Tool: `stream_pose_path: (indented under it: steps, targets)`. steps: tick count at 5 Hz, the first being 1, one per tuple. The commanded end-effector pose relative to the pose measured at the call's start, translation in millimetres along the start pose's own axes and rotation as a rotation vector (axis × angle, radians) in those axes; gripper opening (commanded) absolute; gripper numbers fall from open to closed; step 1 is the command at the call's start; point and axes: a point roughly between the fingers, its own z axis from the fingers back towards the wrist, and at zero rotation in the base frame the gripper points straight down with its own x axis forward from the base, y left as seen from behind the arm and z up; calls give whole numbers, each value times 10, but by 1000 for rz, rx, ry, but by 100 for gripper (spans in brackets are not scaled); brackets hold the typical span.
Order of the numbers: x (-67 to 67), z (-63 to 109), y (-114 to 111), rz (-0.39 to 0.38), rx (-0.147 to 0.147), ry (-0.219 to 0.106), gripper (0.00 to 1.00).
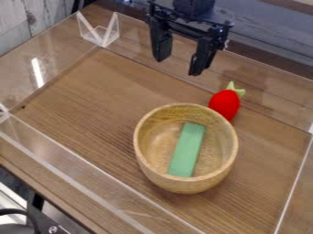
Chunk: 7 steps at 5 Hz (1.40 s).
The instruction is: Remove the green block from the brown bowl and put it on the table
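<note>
One view shows a wood-grain table point(86, 110) bounded by clear acrylic walls point(49, 55). A round, thick-walled brown bowl point(186, 178) of light tan wood stands toward the near right of the tabletop. The green block point(188, 150), a flat light-green bar, lies inside the bowl on its floor, its long axis running from the near rim toward the far rim and tilted slightly to the right. A small red strawberry-shaped toy point(226, 101) with a green top rests on the table just beyond the bowl's far right rim. The black gripper point(180, 58) hangs above the table behind the bowl, well apart from it, pointing down with its two fingers point(199, 60) spread apart and nothing between them.
</note>
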Motion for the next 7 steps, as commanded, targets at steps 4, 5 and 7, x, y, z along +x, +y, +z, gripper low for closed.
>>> stream_pose_path:
  steps: [4, 5, 7]
  targets:
    - [-450, -412, -117, 141, -48, -13, 100]
    - [-505, -540, -255, 116, -58, -32, 100]
    - [-477, -616, -468, 98, -65, -109, 100]
